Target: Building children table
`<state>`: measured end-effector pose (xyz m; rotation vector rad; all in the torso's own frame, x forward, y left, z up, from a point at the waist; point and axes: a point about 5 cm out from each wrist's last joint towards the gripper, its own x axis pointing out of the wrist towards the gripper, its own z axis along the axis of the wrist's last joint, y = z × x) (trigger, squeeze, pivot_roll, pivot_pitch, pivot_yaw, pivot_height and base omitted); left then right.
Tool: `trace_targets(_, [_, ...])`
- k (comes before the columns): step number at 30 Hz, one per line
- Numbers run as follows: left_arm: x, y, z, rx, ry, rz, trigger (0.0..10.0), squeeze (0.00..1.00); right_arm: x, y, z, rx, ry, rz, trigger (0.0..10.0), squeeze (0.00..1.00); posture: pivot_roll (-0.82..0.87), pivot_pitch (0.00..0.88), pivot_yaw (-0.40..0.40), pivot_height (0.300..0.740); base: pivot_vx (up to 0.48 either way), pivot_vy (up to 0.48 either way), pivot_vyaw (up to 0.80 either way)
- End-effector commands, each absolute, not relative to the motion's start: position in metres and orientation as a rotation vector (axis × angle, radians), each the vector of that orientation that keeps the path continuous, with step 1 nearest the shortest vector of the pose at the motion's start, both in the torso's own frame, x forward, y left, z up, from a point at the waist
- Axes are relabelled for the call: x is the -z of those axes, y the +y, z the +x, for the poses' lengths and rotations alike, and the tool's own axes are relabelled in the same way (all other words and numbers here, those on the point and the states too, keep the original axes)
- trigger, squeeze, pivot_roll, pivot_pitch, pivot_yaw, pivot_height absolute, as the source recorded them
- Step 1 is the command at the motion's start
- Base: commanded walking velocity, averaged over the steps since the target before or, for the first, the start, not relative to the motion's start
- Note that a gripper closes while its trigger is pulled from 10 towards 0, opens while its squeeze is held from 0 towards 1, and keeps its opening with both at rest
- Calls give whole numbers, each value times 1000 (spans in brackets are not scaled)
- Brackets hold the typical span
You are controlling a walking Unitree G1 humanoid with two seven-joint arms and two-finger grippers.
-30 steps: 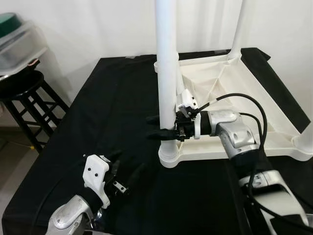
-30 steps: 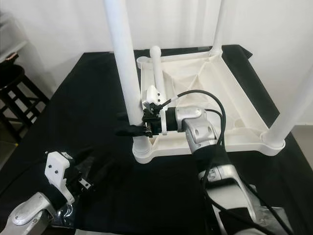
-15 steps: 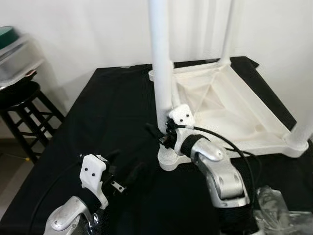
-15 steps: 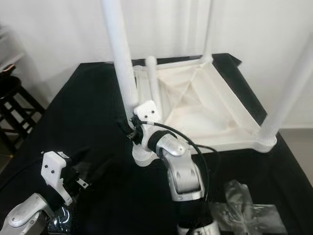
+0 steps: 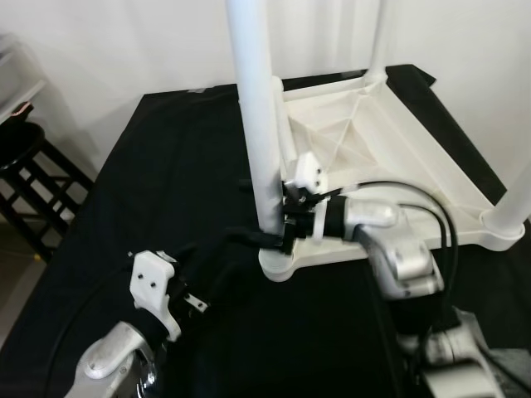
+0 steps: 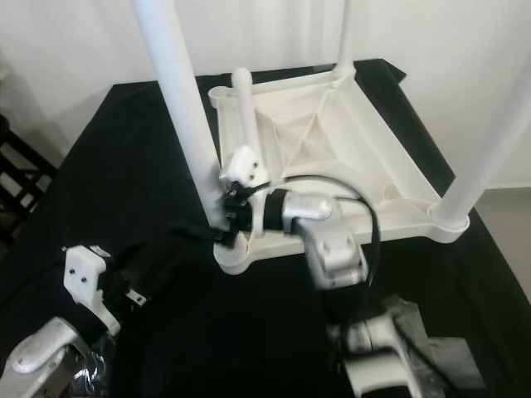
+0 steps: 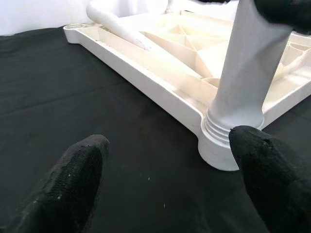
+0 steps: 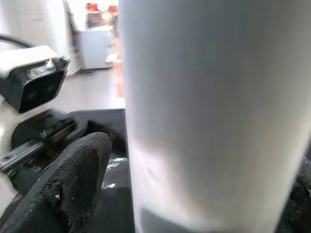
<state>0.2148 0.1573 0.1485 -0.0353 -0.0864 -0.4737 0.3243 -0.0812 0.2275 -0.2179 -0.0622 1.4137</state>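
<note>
Right claw [image 5: 264, 217] swung back level, open round near table leg [image 5: 255, 124] (no labels readable); left claw [image 7: 165, 189] open, empty.

Count taken:

- Tabletop [image 5: 415, 157], white, upside down: 1.
- Table legs standing in its corners: 3, namely the near leg [image 5: 253, 108], the far leg [image 5: 379, 33] and the right leg [image 5: 516, 199].
- Loose leg [image 6: 243, 108] lying on the tabletop: 1.
- Black cloth [image 5: 166, 166]: 1.
- Black stool [image 5: 33, 178]: 1.
- Clear plastic bag [image 6: 415, 332]: 1.
</note>
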Motion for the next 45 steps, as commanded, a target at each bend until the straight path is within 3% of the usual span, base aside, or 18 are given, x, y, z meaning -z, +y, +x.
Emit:
trace_targets(1, [-143, 160, 213, 458, -55, -42, 10000, 0, -225, -72, 328, -1499, -49, -215, 10000, 0, -12, 107, 114, 740, 0, 0, 0])
trace_targets(2, [-143, 160, 212, 459, -55, -41, 10000, 0, -226, -70, 333, -1505, -42, -223, 10000, 0, -12, 107, 114, 740, 0, 0, 0])
trace_targets(3, [-143, 160, 212, 459, -54, -40, 10000, 0, -227, -67, 337, -1504, -35, -228, 6549, 0, -13, 110, 116, 740, 0, 0, 0])
trace_targets(4, [-143, 160, 212, 459, -54, -40, 10000, 0, -227, -67, 337, -1504, -35, -228, 6549, 0, -13, 110, 116, 740, 0, 0, 0])
trace_targets(5, [-143, 160, 211, 458, -53, -41, 10000, 0, -226, -64, 340, -1496, -29, -236, 0, 0, -16, 113, 116, 740, 0, 0, 0])
trace_targets(13, [-145, 161, 211, 440, -58, -38, 10000, 0, -221, -67, 332, -1539, -14, -218, 0, 0, 3, 133, 116, 740, 0, 0, 0])
trace_targets(18, [-146, 164, 208, 433, -58, -16, 10000, 0, -211, -74, 343, -1318, -6, -249, 0, 0, 14, 129, 121, 740, 0, 0, 0])
trace_targets(20, [-146, 165, 207, 432, -55, -15, 10000, 0, -199, -70, 342, -1189, 46, -229, 0, 0, 15, 129, 117, 740, 0, 0, 0])
trace_targets(22, [-146, 170, 206, 419, -49, -21, 10000, 0, -173, -69, 338, -503, 111, -66, 0, 0, -1, 139, 136, 740, 0, 0, 0])
trace_targets(24, [-146, 173, 205, 408, -48, -28, 10000, 0, -161, -60, 317, -490, 118, -135, 0, 0, -4, 139, 145, 740, 0, 0, 0])
trace_targets(27, [-144, 175, 207, 402, -42, -31, 10000, 0, -149, -28, 285, -695, 135, -174, 0, 0, -2, 131, 165, 740, 0, 0, 0])
trace_targets(32, [-143, 177, 211, 414, -28, -26, 10000, 0, -159, -24, 295, -726, 110, -156, 0, 0, 3, 120, 167, 740, 0, 0, 0])
trace_targets(33, [-142, 177, 212, 419, -25, -28, 10000, 0, -163, -25, 301, -720, 106, -157, 3216, 0, 4, 118, 170, 740, 0, 0, 0])
trace_targets(34, [-143, 178, 213, 415, -27, -30, 10000, 0, -165, -24, 303, -753, 108, -152, 10000, 0, 7, 119, 174, 740, 0, 0, 0])
trace_targets(35, [-143, 178, 213, 415, -27, -30, 10000, 0, -165, -24, 303, -753, 108, -152, 10000, 0, 7, 119, 174, 740, 0, 0, 0])
trace_targets(36, [-143, 178, 213, 407, -29, -29, 10000, 0, -166, -21, 302, -831, 120, -115, 10000, 1000, 10, 118, 176, 740, 0, 0, 0])
trace_targets(44, [-143, 176, 215, 416, -26, -18, 10000, 0, -197, -33, 303, -1195, -69, -125, 10000, 1000, 22, 114, 163, 740, 0, 0, 0])
trace_targets(45, [-143, 175, 215, 421, -27, -15, 10000, 0, -200, -38, 304, -1274, -80, -170, 10000, 0, 23, 114, 161, 740, 0, 0, 0])
